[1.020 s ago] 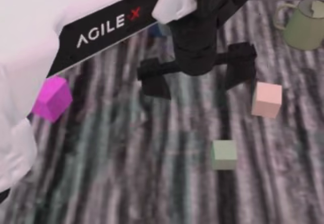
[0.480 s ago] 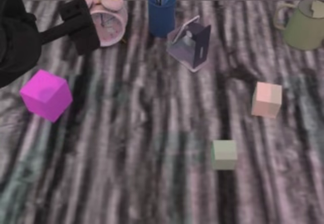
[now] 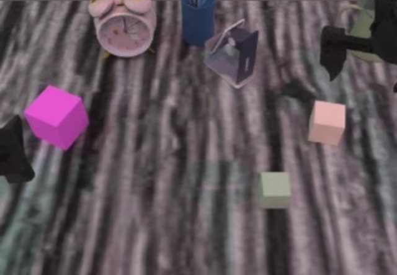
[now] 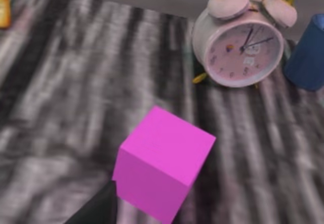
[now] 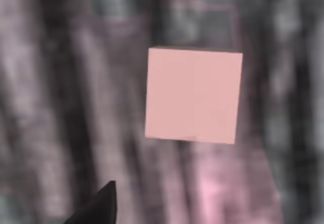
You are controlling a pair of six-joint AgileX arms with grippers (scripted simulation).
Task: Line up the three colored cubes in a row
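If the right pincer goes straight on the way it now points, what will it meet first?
Probably the pale pink cube: it fills the middle of the right wrist view, with nothing in between. The right pincer is above the table's far right edge, so depth is uncertain.

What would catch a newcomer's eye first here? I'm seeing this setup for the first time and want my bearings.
Probably the big magenta cube at the table's left, bright against the dark striped cloth, with the left gripper close beside it. Next, the pink alarm clock at the back and the pale pink cube at the right, near the right gripper. The small green cube sits apart, nearer the front.
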